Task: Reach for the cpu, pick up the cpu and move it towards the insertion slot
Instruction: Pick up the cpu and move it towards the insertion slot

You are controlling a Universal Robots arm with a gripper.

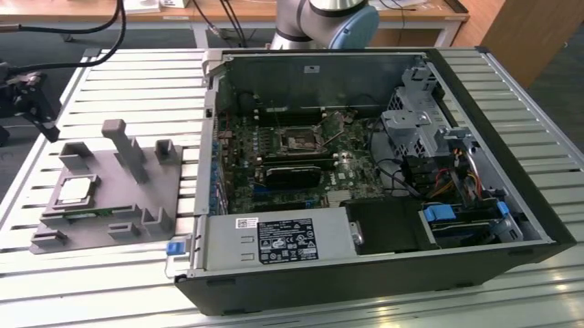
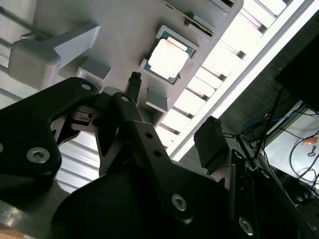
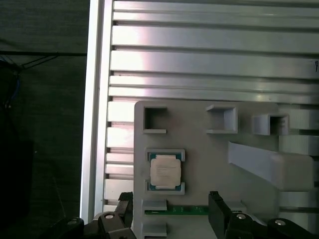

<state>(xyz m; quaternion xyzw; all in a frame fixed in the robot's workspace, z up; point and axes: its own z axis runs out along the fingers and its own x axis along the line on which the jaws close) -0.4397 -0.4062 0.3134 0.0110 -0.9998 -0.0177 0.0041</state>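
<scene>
**Lining up over the cpu**

The cpu lies flat in its recess on the grey holder, untouched. Our gripper hangs above the holder, fingers spread wider than the chip and grasping nothing. We judge the reach goes best centred and square, pinching opposite edges — never the top. The insertion slot sits well apart from the holder — inside the computer case.
</scene>
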